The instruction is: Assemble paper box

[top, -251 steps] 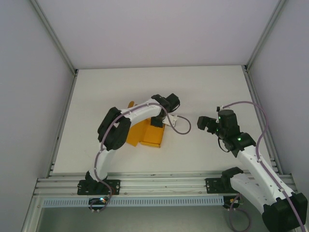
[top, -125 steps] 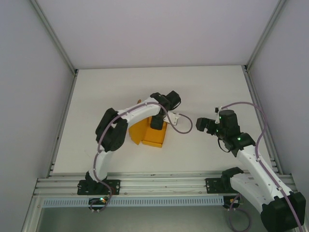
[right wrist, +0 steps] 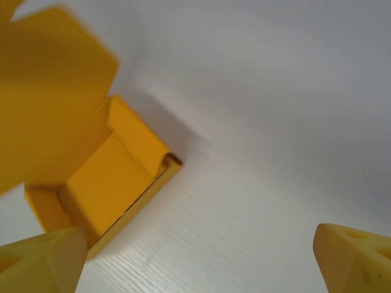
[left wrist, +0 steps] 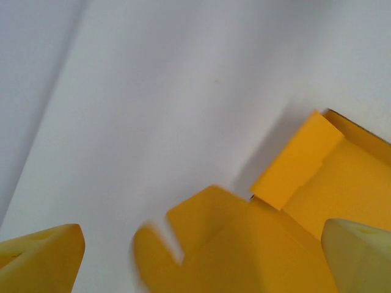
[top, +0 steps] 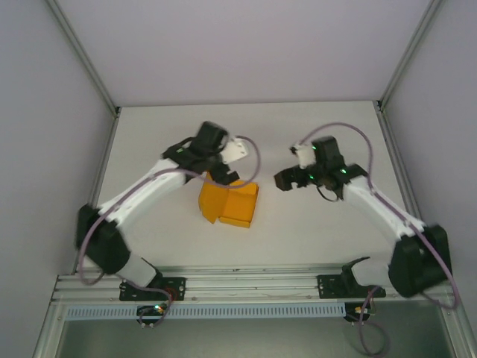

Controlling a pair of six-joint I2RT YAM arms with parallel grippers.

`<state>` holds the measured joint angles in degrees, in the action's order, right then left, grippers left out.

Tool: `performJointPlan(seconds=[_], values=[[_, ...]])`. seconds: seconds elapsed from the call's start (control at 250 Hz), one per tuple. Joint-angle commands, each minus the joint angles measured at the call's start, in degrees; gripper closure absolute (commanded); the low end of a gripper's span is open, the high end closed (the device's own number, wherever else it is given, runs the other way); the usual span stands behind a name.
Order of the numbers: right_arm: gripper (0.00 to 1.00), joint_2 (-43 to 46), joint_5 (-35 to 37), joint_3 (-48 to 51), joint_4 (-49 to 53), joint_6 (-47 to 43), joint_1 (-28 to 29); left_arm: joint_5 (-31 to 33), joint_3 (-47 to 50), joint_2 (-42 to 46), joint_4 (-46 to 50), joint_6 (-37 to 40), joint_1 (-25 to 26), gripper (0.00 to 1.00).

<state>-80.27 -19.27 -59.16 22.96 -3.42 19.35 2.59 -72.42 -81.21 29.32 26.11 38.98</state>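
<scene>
The left arm (top: 141,192) rises from the table's (top: 313,127) near edge, elbow out left, forearm angled toward the middle. The left end effector (top: 220,176) points down, fingers (left wrist: 43,256) spread wide. The right arm (top: 380,212) stretches inward from the near-right corner. The right end effector (top: 286,180) faces left, fingers (right wrist: 351,256) wide apart too.

Resting on white table (top: 313,127): orange-yellow paper box (top: 237,204), lying just left of table's centre, nearer table's front edge, flaps standing open.

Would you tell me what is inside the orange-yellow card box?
The open orange-yellow card box shows only bare card inside; its nearest corner hides behind the right pincer.
</scene>
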Motion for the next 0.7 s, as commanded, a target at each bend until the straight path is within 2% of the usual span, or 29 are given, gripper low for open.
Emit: performJointPlan(seconds=[0.0, 0.1, 0.208, 0.292, 0.427, 0.579, 0.695], values=[[0.07, -12.01, -2.73, -12.19, 9.89, -19.22, 3.96, 0.09, 9.5, 12.82, -14.99, -26.87, -2.22, 0.0], [0.16, -24.8, -3.33, -26.17, 19.98, -26.55, 5.63, 1.52, 18.77, 22.38, -15.24, -40.92, -7.69, 0.0], [0.2, -35.17, -3.56, -37.29, 30.22, -35.58, 8.55, 7.14, 25.44, 28.12, -10.31, -48.14, -12.57, 0.0], [0.21, -40.49, -0.69, -42.73, 33.38, -37.72, 10.38, 6.77, 29.34, 29.82, -7.79, -52.38, -16.63, 0.0], [0.25, -46.41, 0.21, -48.67, 35.18, -36.65, 11.08, 1.22, 34.5, 30.1, -8.4, -55.33, -21.59, 0.0], [0.32, -49.85, 0.87, -50.75, 35.0, -36.26, 12.0, 0.8, 36.3, 28.79, -8.4, -55.43, -22.7, 0.0], [0.53, -51.57, 2.86, -51.79, 34.41, -34.94, 12.29, 0.07, 36.56, 27.8, -8.49, -54.77, -22.77, 0.0]])
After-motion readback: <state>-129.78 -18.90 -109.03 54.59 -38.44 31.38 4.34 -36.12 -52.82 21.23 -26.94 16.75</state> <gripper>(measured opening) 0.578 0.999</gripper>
